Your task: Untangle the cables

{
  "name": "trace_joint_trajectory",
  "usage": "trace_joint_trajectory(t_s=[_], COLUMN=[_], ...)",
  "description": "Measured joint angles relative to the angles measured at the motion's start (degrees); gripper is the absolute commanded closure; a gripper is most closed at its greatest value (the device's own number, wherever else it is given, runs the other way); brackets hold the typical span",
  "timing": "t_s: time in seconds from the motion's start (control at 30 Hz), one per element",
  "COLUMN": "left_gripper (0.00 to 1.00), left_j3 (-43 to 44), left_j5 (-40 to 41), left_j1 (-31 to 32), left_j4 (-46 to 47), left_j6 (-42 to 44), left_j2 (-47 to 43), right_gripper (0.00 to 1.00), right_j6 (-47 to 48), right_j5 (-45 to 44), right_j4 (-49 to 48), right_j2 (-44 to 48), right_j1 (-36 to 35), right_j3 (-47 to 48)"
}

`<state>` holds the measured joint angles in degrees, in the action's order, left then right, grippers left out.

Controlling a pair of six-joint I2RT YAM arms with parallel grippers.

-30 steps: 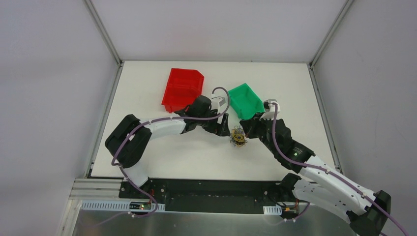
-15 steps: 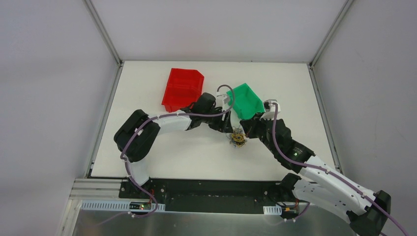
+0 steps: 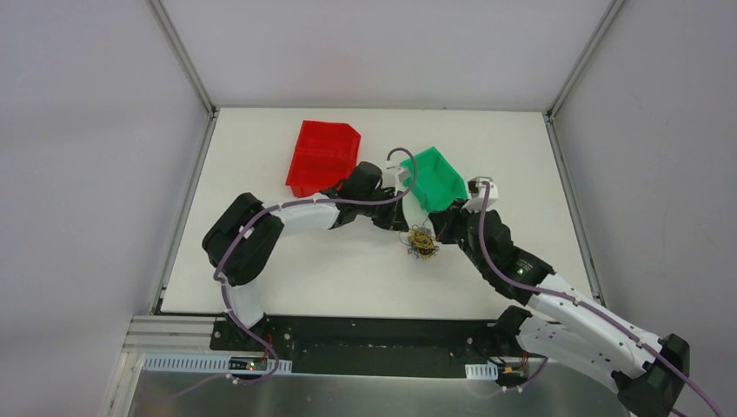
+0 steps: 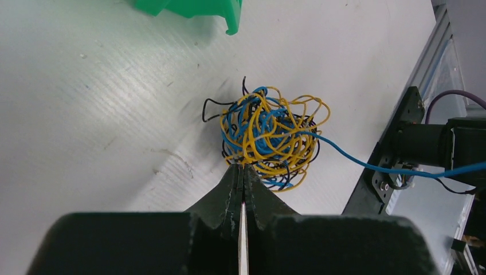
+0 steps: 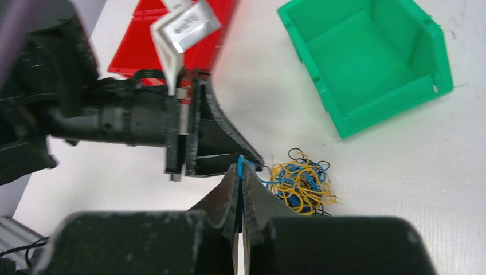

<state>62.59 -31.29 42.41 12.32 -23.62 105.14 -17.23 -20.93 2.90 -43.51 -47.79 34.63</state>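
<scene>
The cables (image 3: 423, 243) are a small loopy clump of yellow, blue and dark wires on the white table, also seen in the wrist views (image 4: 272, 137) (image 5: 301, 183). My left gripper (image 3: 408, 228) (image 4: 242, 167) is shut, its tips pinched on strands at the clump's near edge. My right gripper (image 3: 437, 234) (image 5: 240, 163) is shut on a blue wire (image 4: 367, 165). That wire stretches out from the clump to the right gripper's tips. The two grippers face each other across the clump.
A red bin (image 3: 323, 156) (image 5: 137, 57) lies behind the left arm. A green bin (image 3: 434, 178) (image 5: 390, 109) (image 4: 195, 7) stands just behind the clump. Purple hoses run along both arms. The table's near edge and black base rail (image 3: 365, 334) lie below.
My left arm has reached right to the clump and its gripper has gone from open to shut there. The right gripper has kept hold of the blue wire.
</scene>
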Motion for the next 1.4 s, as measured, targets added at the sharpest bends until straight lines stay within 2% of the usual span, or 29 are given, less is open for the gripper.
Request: trace_joint_trajectory(t_s=[0.2, 0.43, 0.6, 0.87, 1.07, 1.2, 1.4], left_gripper=[1.00, 1.00, 1.00, 1.00, 1.00, 1.00, 1.00], left_j3=[-3.61, -8.68, -13.38, -22.36, -27.45, -28.55, -29.81], left_j5=[3.08, 5.49, 7.30, 13.75, 24.83, 31.08, 35.10], left_j1=[-0.98, -6.95, -12.90, -21.64, -22.58, -22.58, -22.60], left_j4=[-0.59, -0.59, -0.74, -1.31, -3.80, -5.84, -6.82], left_j6=[-2.56, -6.19, -9.05, -13.27, -15.21, -16.46, -17.31], left_j2=[-6.32, -14.38, -20.31, -35.56, -45.33, -48.65, -50.93], right_gripper=[1.00, 1.00, 1.00, 1.00, 1.00, 1.00, 1.00], right_j6=[-2.14, -7.08, -14.36, -22.91, -28.61, -31.41, -33.00], right_j5=[-6.62, -16.65, -23.63, -26.97, -29.99, -30.58, -30.84], right_j4=[3.02, 7.87, 13.62, 18.82, 22.82, 24.96, 26.60], right_j2=[-0.70, -0.68, 0.15, 7.06, 10.45, 10.73, 12.66], right_j1=[0.50, 2.71, 7.69, 15.65, 18.25, 19.61, 20.72], right_j3=[0.00, 0.09, 0.11, 0.00, -0.98, -1.25, -1.29])
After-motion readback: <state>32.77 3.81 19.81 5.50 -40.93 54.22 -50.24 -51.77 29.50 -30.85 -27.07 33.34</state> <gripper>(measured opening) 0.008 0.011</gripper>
